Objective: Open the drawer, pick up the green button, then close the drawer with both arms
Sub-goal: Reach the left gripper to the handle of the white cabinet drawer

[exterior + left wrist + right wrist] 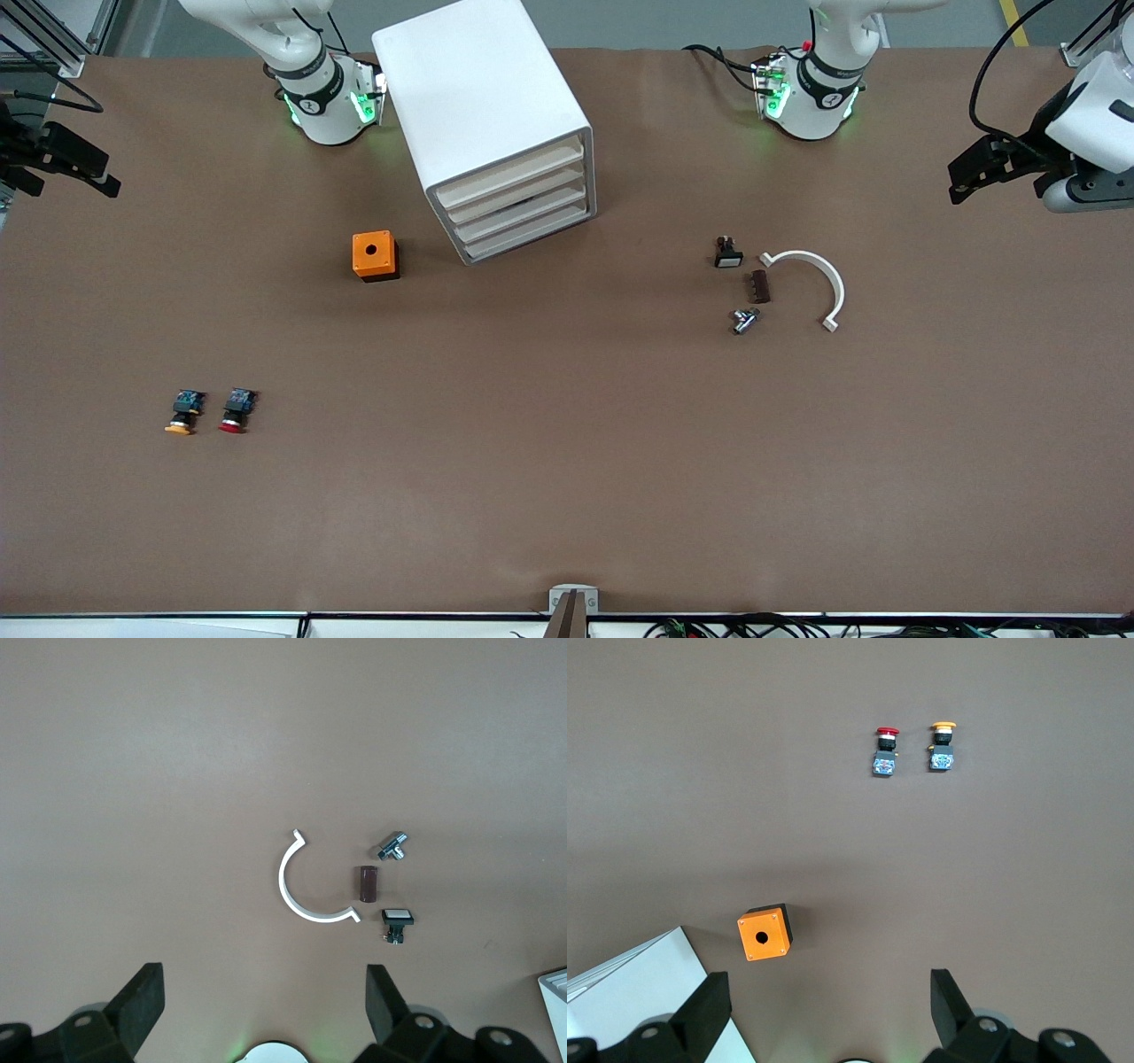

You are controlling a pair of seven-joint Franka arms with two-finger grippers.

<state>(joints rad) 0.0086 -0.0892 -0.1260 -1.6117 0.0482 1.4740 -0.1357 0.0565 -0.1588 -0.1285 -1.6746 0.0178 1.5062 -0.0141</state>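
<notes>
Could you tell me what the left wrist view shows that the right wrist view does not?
Left wrist only: the white arc, the brown cylinder, a metal fitting, a black switch and the open left gripper.
Right wrist only: the red button, the yellow button, the orange box and the open right gripper.
Both: the brown table and a corner of the cabinet.

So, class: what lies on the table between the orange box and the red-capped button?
Nothing: between the orange box and the red-capped button there is only bare brown table, as the front and right wrist views both show.
</notes>
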